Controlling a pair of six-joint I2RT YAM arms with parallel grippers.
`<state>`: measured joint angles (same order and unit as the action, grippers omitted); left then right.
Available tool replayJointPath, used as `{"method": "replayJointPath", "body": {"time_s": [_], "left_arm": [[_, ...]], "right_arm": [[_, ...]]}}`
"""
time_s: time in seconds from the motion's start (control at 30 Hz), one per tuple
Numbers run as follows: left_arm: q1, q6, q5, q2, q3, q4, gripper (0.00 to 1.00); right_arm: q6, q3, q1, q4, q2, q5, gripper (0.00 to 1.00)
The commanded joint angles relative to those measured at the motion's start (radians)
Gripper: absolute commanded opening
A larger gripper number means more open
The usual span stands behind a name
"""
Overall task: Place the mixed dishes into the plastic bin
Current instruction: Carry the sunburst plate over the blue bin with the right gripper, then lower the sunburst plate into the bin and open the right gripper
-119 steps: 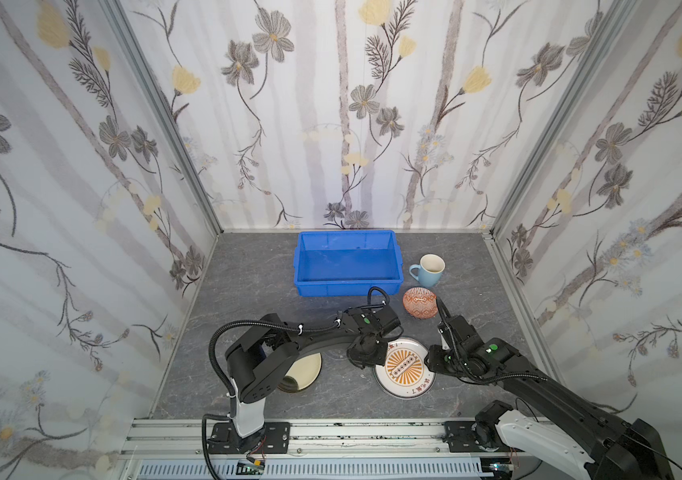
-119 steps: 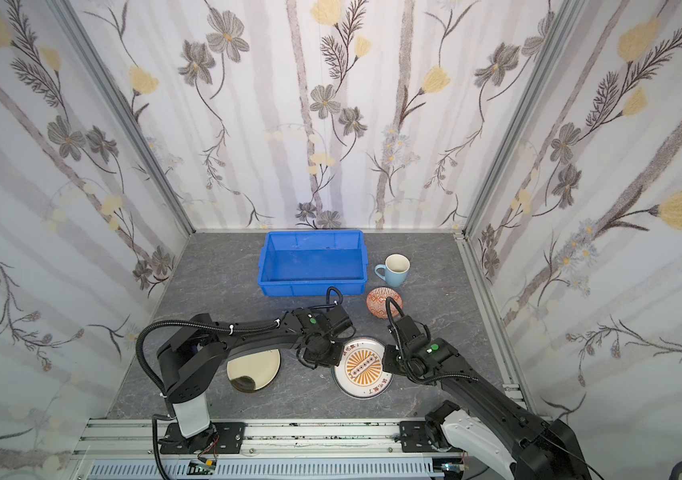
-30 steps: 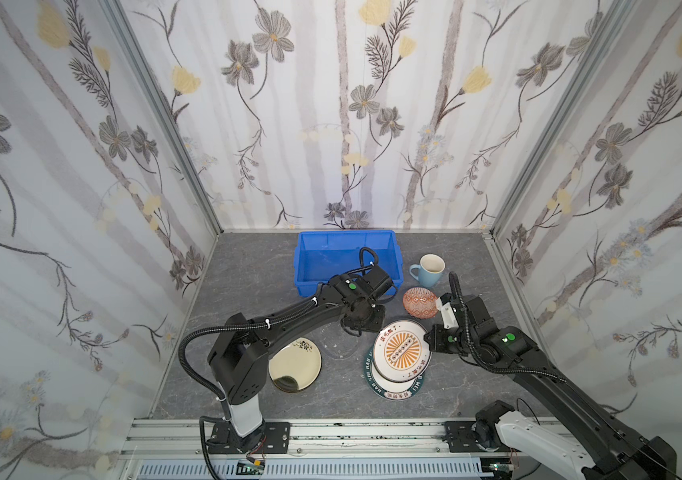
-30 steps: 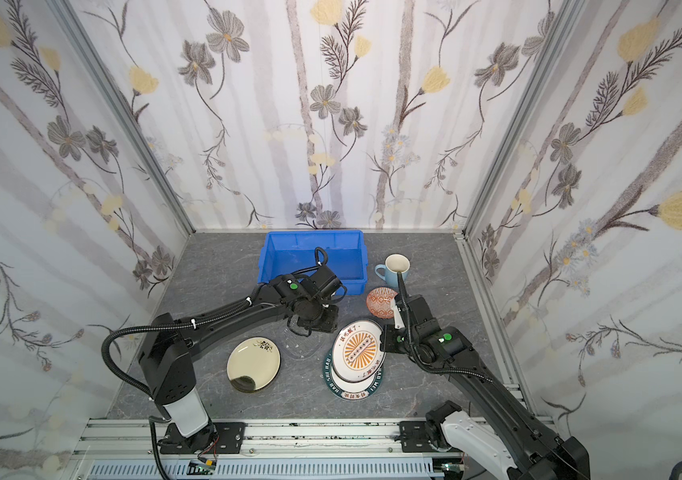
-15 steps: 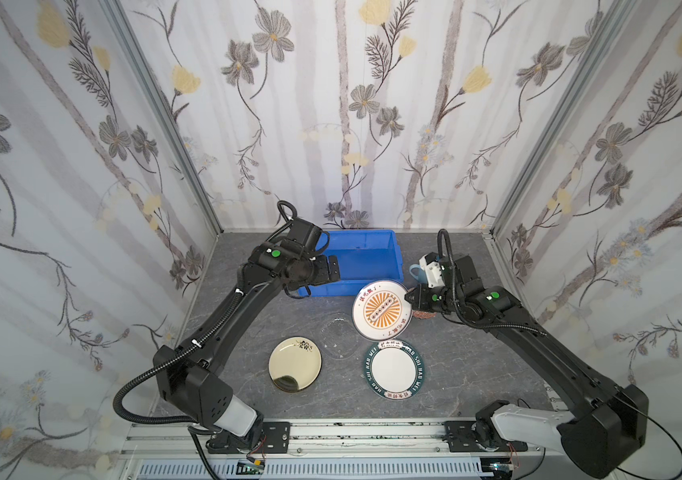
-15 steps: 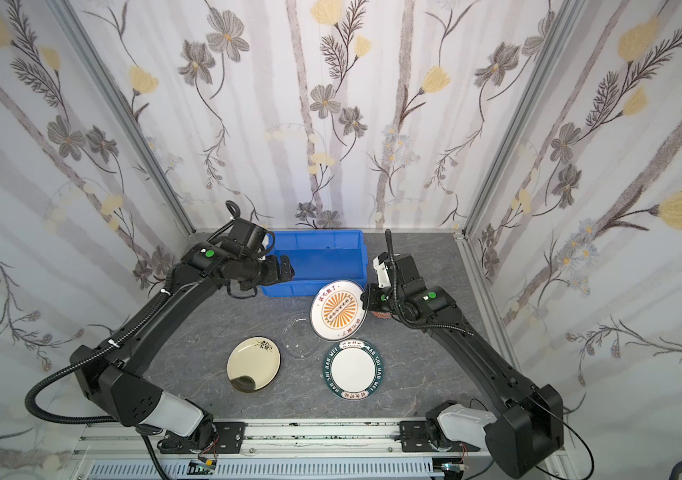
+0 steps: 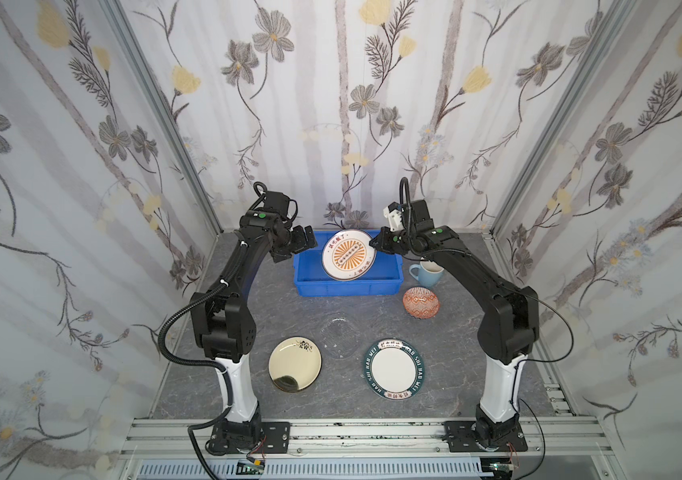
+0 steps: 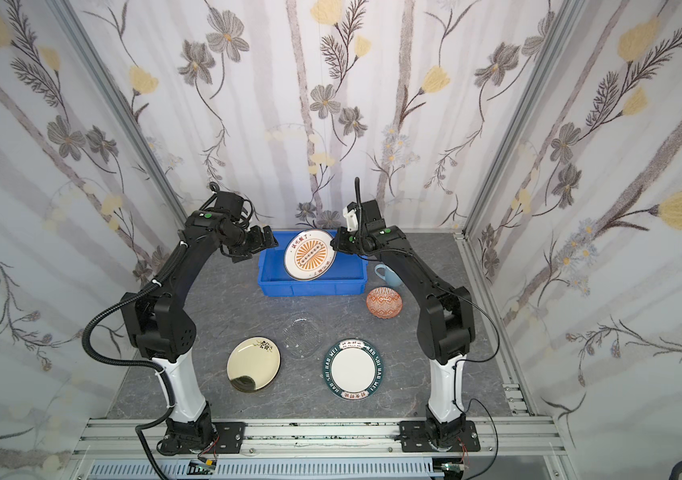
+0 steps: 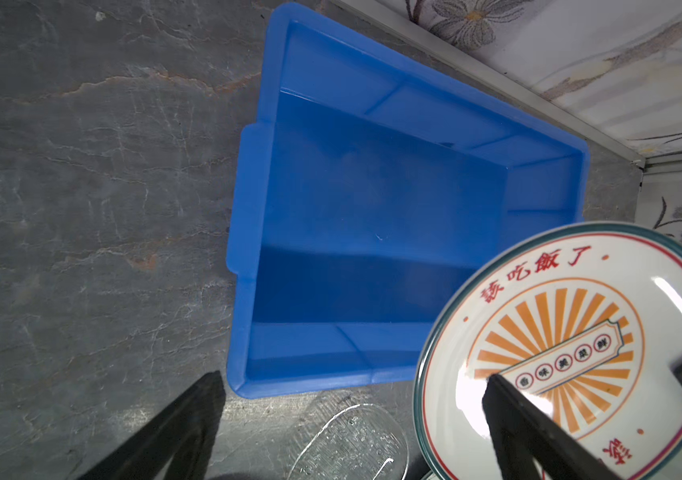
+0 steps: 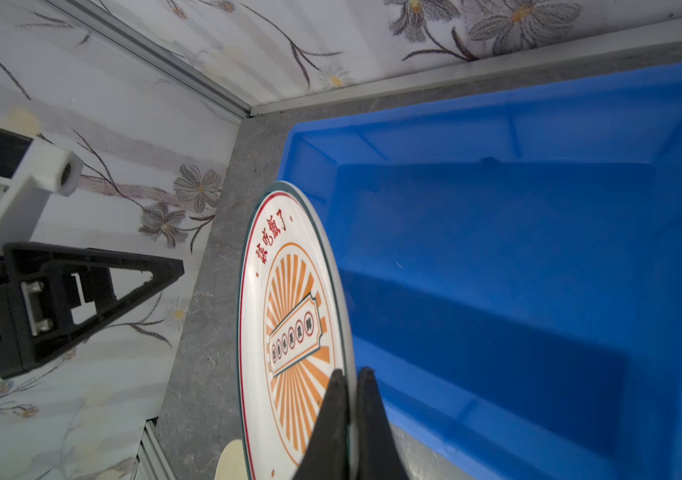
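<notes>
Nearest, flat on the gray tabletop (image 7: 273, 307): cream plate (image 7: 295, 364) with a black sprig, and teal plate (image 7: 394, 368) to its right, apart. Just behind, between those two: clear glass plate (image 7: 337, 336), also flat. Farther back on the right: small orange bowl (image 7: 421, 302), then pale blue mug (image 7: 428, 274), just beside the blue bin (image 7: 347, 287). At the back, over the bin: sunburst plate (image 7: 347, 254), tipped up, off the tabletop. Right pincer (image 7: 374, 243): pressed tight on that plate's rim, holds it up. Left pincer (image 7: 300, 247): spread wide, near the plate's other side, apart from it.
</notes>
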<state>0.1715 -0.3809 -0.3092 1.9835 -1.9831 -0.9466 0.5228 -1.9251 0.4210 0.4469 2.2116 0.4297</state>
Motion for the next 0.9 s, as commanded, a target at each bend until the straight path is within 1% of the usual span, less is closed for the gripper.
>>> {"method": "replayJointPath", "body": {"time_s": [0.0, 0.07, 0.13, 0.3, 0.5, 0.87], "left_arm": [[-0.016, 0.033, -0.047, 0.039, -0.033, 0.017, 1.0], [-0.031, 0.039, -0.059, 0.046, -0.027, 0.031, 1.0], [-0.047, 0.039, -0.071, 0.042, -0.008, 0.05, 1.0], [-0.075, 0.031, -0.091, 0.042, 0.01, 0.071, 1.0], [-0.085, 0.027, -0.089, 0.063, 0.002, 0.06, 1.0], [-0.089, 0.031, -0.092, 0.087, 0.006, 0.029, 0.99]], "right_arm": [[0.046, -0.189, -0.01, -0.027, 0.149, 0.072, 0.0], [0.062, -0.293, -0.016, -0.031, 0.242, 0.098, 0.0], [0.084, -0.338, -0.021, -0.065, 0.305, 0.11, 0.0], [0.14, -0.34, -0.028, -0.174, 0.385, 0.141, 0.0], [0.147, -0.34, -0.024, -0.209, 0.448, 0.161, 0.0], [0.156, -0.34, 0.004, -0.23, 0.519, 0.159, 0.0]]}}
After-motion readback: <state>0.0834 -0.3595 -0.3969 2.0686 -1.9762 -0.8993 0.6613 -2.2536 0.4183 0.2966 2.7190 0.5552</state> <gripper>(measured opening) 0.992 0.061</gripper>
